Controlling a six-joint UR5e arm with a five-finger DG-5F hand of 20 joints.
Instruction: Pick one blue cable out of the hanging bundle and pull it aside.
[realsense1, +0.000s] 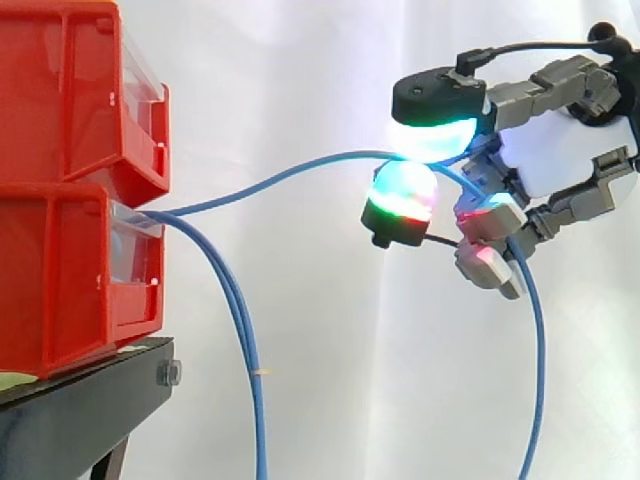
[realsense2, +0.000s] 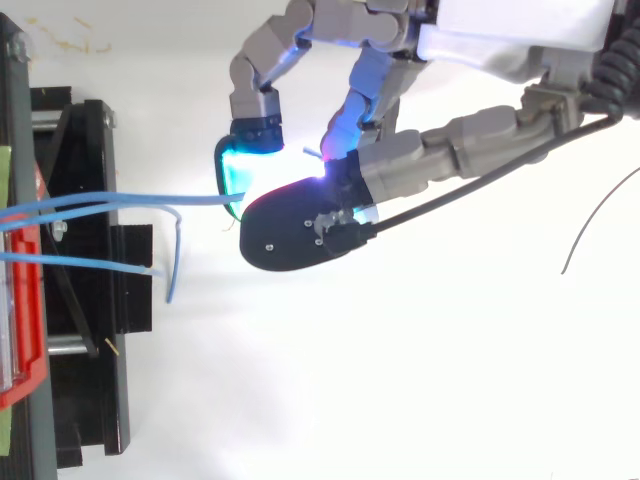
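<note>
Grip reads as a pinch: the hand has its glowing fingertips closed on one thin blue plastic-jacketed cable, with one pad above the strand and another below it. From the pinch the cable arcs away beyond the fingertips to the stacked red plastic bins, and its free length drops under the palm. I judge it light and limp, with just enough spring to hold that arc. The jacket looks smooth, so I expect it to slide through the pads unless the squeeze is kept firm. The hold sits mid-run, well out from the bins, which looks right to me. Nearer the bins the strands crowd together. The other two hanging blue cables fall straight down far beyond the fingertips, close to the bins and well apart from the hand. The black metal stand carries the bins, lower than the hand. Behind everything hangs the plain white curtain. I see nothing blocking the wrist side. My worry is the fixed end going taut and tugging the neighbouring strands.
</note>
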